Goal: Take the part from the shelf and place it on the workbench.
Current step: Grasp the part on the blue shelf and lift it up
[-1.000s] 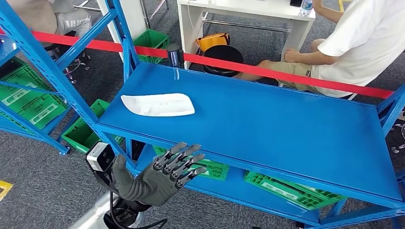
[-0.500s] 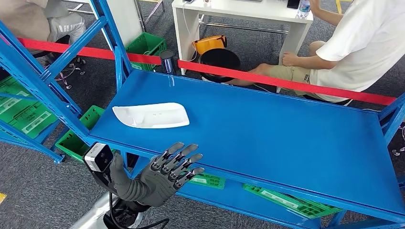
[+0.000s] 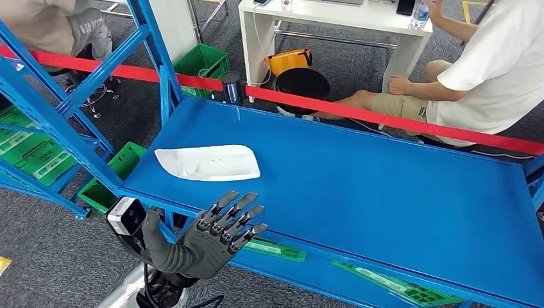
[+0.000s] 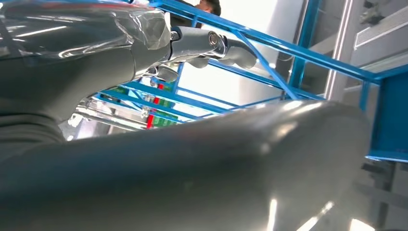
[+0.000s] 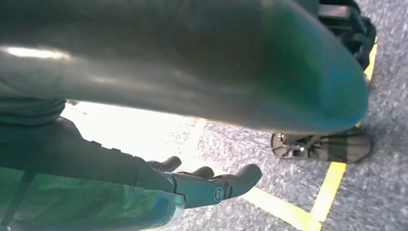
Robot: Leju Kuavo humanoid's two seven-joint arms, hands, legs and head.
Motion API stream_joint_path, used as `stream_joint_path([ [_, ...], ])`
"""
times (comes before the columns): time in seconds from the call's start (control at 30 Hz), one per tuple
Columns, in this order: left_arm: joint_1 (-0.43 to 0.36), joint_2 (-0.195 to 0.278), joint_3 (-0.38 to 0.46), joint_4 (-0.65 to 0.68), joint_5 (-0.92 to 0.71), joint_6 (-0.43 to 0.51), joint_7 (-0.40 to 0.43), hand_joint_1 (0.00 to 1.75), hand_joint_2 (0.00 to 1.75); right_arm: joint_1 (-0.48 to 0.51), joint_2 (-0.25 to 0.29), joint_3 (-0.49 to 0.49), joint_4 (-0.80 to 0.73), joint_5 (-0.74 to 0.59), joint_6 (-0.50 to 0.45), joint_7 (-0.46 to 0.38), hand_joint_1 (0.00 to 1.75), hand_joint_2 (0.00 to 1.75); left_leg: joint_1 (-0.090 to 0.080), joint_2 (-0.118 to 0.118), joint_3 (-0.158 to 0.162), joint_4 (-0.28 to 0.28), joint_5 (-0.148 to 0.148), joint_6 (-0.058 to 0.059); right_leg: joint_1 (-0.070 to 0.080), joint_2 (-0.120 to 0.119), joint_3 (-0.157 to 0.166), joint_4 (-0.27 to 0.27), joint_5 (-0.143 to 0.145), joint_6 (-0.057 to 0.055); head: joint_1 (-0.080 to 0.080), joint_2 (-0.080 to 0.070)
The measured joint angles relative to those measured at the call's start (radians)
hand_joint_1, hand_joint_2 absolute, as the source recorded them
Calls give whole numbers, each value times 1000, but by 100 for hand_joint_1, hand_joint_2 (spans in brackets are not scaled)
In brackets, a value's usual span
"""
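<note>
A flat white part [image 3: 208, 162] lies on the blue shelf [image 3: 359, 186], towards its left end. My left hand [image 3: 215, 236] hovers in front of the shelf's near edge, just below the part, with its fingers stretched out and apart and nothing in it. In the left wrist view the thumb and fingers [image 4: 211, 43] stand apart against blue shelf bars. My right hand [image 5: 202, 185] hangs over grey carpet in the right wrist view, fingers loosely extended and holding nothing.
Blue uprights [image 3: 58, 122] rise at the shelf's left. Green crates [image 3: 109, 176] sit on the floor and lower shelf. A red tape [image 3: 359, 112] runs behind the shelf. A seated person [image 3: 475, 70] and a white table [image 3: 333, 16] are beyond it.
The whole picture has shifted, so the camera moved. My left hand stays spread in front of the shelf edge, and the white part lies where it was.
</note>
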Motion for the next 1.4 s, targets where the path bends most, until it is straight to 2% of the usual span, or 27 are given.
stream_joint_path([
  [0.1,-2,-1,2,1,-1,0,-1,0,0,3,-4,0,0,-16,-10,-7,0,0,5,2,-7,17,-16,-8,-3,1,5,-2,-1,-20,-1,0],
  [0.13,-4,-2,2,2,-1,1,-1,0,0,2,-6,0,0,-21,-13,-10,0,0,7,3,-20,46,-35,-13,-6,1,8,-3,-1,-25,-1,0],
  [0.2,-9,-3,0,6,-2,6,2,0,0,0,-9,-2,0,-29,-14,-13,0,0,10,7,-75,163,-91,-23,-5,1,11,-3,-4,-31,-3,0],
  [0.23,-10,-4,-2,9,-3,10,5,0,44,-1,-9,-3,0,-32,-13,-12,0,0,12,7,-107,227,-114,-26,-4,1,12,-3,-5,-33,-2,0],
  [0.27,-11,-4,-4,12,-5,15,9,0,87,-2,-8,-4,0,-35,-12,-11,0,0,13,8,-132,271,-124,-27,-2,1,13,-3,-6,-34,-2,0],
  [0.3,-11,-3,-5,14,-7,19,14,0,131,-2,-6,-4,0,-37,-10,-8,0,0,13,8,-139,279,-114,-25,0,2,15,-3,-7,-36,-3,0],
  [0.33,-11,-3,-7,16,-10,22,19,0,175,-2,-3,-4,0,-39,-8,-5,0,0,13,8,-127,249,-88,-20,2,3,17,-3,-8,-37,-3,0],
  [0.4,-14,-1,-9,17,-10,26,27,0,175,-2,6,-4,0,-40,-6,0,0,0,9,7,-67,124,-21,-1,4,6,23,-4,-10,-39,-2,0],
  [0.43,-16,-1,-10,17,-10,29,31,0,175,-2,10,-5,0,-41,-5,1,0,0,5,8,-40,70,-1,10,7,7,24,-5,-10,-39,-2,0],
  [0.5,-20,1,-10,17,-9,33,37,0,175,-3,18,-5,0,-40,-3,1,0,0,-3,8,-17,24,3,26,6,7,21,-7,-9,-33,-2,0],
  [0.6,-21,3,-11,16,-10,37,41,0,175,-3,25,-5,0,-37,-2,-1,0,0,0,11,1,-13,11,30,11,3,17,-7,-12,-23,-2,0],
  [0.67,-23,3,-11,16,-15,41,46,0,175,-4,26,-5,0,-36,3,-2,0,0,5,13,15,-38,22,31,13,1,-15,59,-44,-26,-1,0],
  [0.73,-25,3,-13,19,-24,50,57,0,175,-4,25,-5,0,-38,13,-2,0,0,2,14,17,-40,23,33,12,1,-79,188,-93,-29,0,0],
  [0.77,-25,2,-15,21,-28,54,61,0,175,-3,24,-5,0,-39,16,-2,0,0,2,13,17,-40,22,33,12,1,-106,239,-106,-27,0,0],
  [0.8,-25,2,-17,25,-32,57,65,0,175,-2,24,-5,0,-41,17,-2,0,0,1,13,17,-39,22,32,11,0,-116,255,-104,-20,0,0],
  [0.83,-25,1,-18,28,-34,59,68,0,175,-2,24,-5,0,-43,17,-2,0,0,2,12,18,-38,21,31,10,0,-106,231,-87,-10,0,0],
  [0.9,-26,0,-20,32,-35,63,71,0,175,-3,24,-5,0,-45,14,-2,0,0,2,10,17,-30,15,23,6,-1,-43,95,-32,7,0,0],
  [0.97,-28,-1,-21,33,-35,64,72,0,175,-4,25,-5,0,-45,13,-2,0,0,-2,10,13,-16,6,12,5,-1,7,-5,2,1,-1,0],
  [1.07,-30,-1,-25,34,-37,65,72,0,175,-2,27,-5,0,-45,12,-2,0,0,-2,10,10,-9,1,2,7,1,15,-17,8,-22,-1,0],
  [1.13,-33,-1,-27,34,-38,65,72,0,175,-2,27,-5,0,-46,12,-2,0,0,2,11,-3,19,-21,-8,2,1,18,-20,9,-34,-2,0],
  [1.17,-34,0,-28,35,-38,64,72,0,175,-2,28,-5,0,-46,12,-2,0,0,5,11,-23,62,-47,-15,-1,1,20,-21,10,-39,-3,0],
  [1.23,-36,1,-31,36,-41,65,72,0,175,-2,29,-6,0,-46,12,-2,0,0,11,12,-85,194,-108,-27,0,1,20,-21,9,-46,-3,0],
  [1.27,-36,1,-32,38,-49,65,72,0,175,-2,30,-6,0,-46,12,-2,0,0,13,12,-115,253,-128,-30,1,0,20,-21,9,-47,-3,0],
  [1.3,-36,2,-33,40,-67,68,69,0,175,-1,29,-6,1,-48,11,-2,0,0,14,12,-129,279,-128,-31,2,1,21,-21,9,-47,-3,0],
  [1.33,-37,3,-34,41,-93,73,65,0,175,-1,29,-6,1,-50,9,-2,0,0,15,12,-125,269,-111,-29,2,2,22,-21,8,-47,-3,0],
  [1.37,-38,3,-34,42,-127,80,59,0,175,-1,29,-6,1,-54,6,-3,0,0,15,12,-101,218,-79,-26,2,3,23,-21,8,-47,-3,0],
  [1.4,-41,3,-34,43,-163,92,52,0,175,-2,30,-6,1,-57,4,-3,0,0,14,12,-65,143,-43,-19,3,5,24,-21,8,-47,-3,0],
])
